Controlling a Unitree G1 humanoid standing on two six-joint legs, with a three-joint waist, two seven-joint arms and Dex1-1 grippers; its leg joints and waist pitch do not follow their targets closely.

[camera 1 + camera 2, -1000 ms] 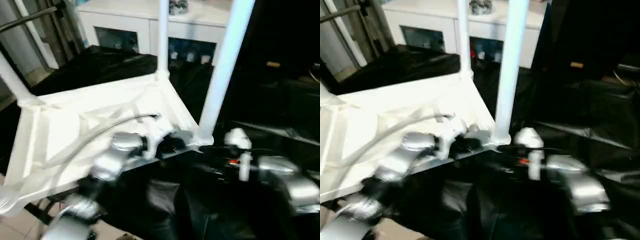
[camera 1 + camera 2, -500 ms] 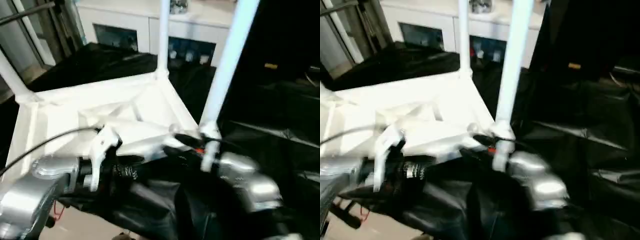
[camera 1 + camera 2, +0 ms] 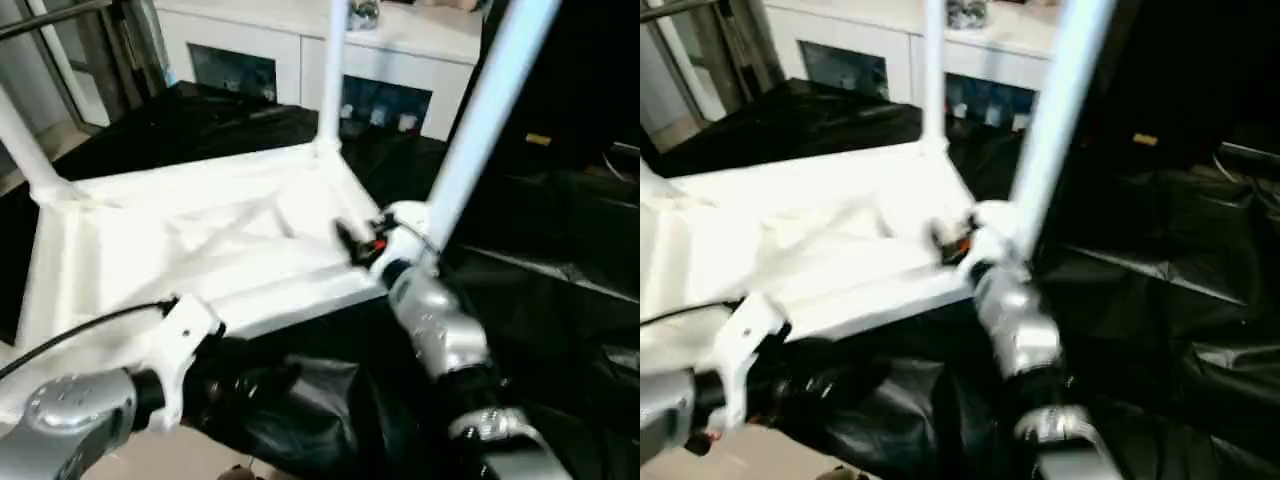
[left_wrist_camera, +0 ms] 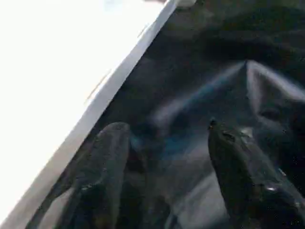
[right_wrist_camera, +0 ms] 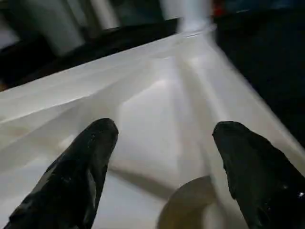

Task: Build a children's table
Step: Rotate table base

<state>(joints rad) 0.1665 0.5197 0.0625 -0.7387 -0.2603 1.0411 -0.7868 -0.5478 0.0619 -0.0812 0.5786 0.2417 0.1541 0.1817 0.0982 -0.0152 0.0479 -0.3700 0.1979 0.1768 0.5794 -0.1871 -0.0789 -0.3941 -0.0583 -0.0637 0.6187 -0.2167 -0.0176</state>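
The children's table (image 3: 200, 230) lies upside down on black cloth, its ribbed underside facing up. Three white legs stand in its corner sockets: one at the far corner (image 3: 331, 70), one at the near right corner (image 3: 485, 120) and one at the left (image 3: 22, 145). My right gripper (image 3: 347, 238) reaches over the underside beside the near right socket. It is open, and its fingers (image 5: 90, 157) hover above the ribs with nothing between them. My left gripper (image 4: 164, 129) is open over the cloth just off the table's near edge (image 4: 109, 90), holding nothing.
A white cabinet with glass doors (image 3: 300, 60) stands behind the work. The black-draped work table (image 3: 560, 260) stretches to the right in loose folds. Light floor (image 3: 170, 465) shows at the lower left, and a metal frame (image 3: 60, 50) rises at the far left.
My left gripper has let go of the table's near edge, opened and drawn back to the lower left. My right arm has swung forward to the near right corner.
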